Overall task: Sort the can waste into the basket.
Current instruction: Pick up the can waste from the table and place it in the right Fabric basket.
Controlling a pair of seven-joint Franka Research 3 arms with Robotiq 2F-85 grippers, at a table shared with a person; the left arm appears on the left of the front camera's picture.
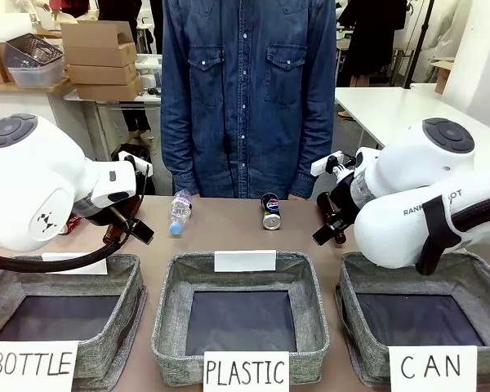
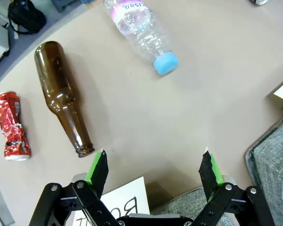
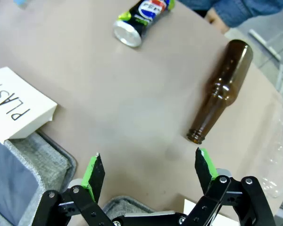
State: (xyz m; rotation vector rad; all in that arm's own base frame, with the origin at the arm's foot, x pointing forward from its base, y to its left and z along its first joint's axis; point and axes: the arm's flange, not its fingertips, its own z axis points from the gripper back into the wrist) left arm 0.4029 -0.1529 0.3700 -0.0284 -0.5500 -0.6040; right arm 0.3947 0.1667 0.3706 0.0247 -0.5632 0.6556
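The grey basket [image 1: 483, 269] labelled CAN stands on the worktop [image 1: 229, 237] at the robot's right. The left end effector [image 2: 153, 157] and right end effector [image 3: 148, 157] hover open, holding nothing. The Pepsi can [image 3: 141, 19] lies at the middle of the far edge, and the crushed red can [image 2: 12, 125] lies far left beside a brown bottle [image 2: 61, 94].

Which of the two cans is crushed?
The red can, beside a brown bottle: its wall is crumpled. The dark Pepsi can looks undented.
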